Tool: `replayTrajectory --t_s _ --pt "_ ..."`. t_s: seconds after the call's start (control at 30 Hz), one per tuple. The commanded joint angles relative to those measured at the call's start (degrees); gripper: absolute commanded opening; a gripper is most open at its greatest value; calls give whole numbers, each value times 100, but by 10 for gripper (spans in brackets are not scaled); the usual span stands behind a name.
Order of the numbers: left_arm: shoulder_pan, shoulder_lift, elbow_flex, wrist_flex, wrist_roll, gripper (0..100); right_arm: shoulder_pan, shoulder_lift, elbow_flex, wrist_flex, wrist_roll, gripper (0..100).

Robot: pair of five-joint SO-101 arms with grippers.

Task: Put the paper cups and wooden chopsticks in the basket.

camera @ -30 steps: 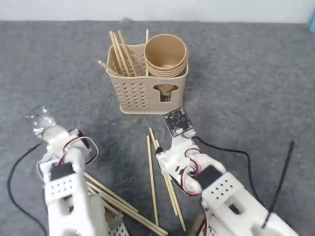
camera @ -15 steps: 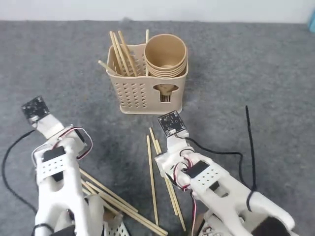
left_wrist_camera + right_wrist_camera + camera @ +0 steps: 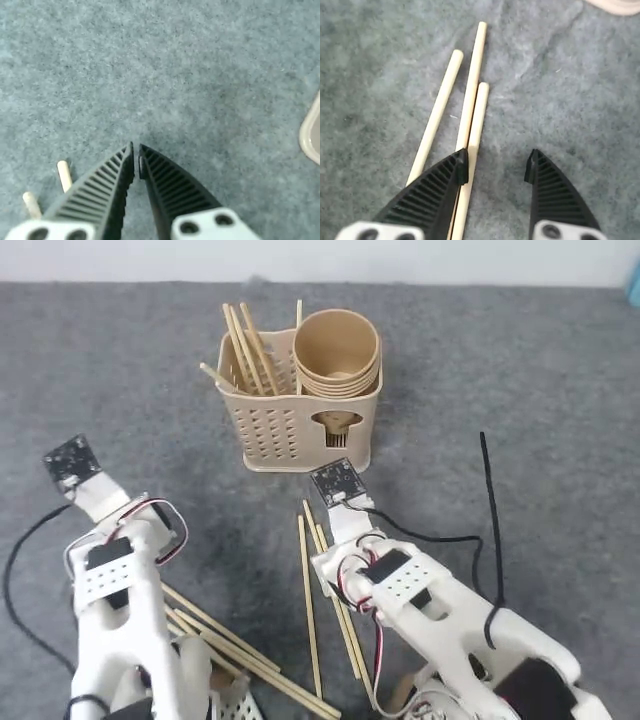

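The paper cups [image 3: 337,345] sit stacked at one end of the basket [image 3: 290,430], with several upright chopsticks [image 3: 243,345] beside them. The step in hand is therefore, I judge, gathering the loose chopsticks [image 3: 470,110] that lie on the grey bench [image 3: 520,390]. Three lie close together just in front of the basket, under the right arm. A further heap [image 3: 230,645] lies by the left arm's base.

The right jaws stand wide apart and hold nothing. One tip sits over the nearest of the three sticks, possibly touching it, though the angle leaves that unclear. The other tip is over bare bench. The next move calls for shifting sideways until a stick lies between the tips, then lowering and closing.

The left jaws are all but together and empty above bare bench, with two stick ends [image 3: 63,175] just beside them.
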Motion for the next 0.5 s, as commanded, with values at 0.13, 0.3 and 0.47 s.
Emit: replayTrajectory --t_s 0.13,0.3,0.47 --pt "-35 9 -215 -149 0 15 -743 48 -264 66 422 198" --pt "-35 9 -215 -149 0 15 -418 48 -299 127 457 180" --pt "-18 9 -215 -149 0 15 215 40 -273 127 501 7"
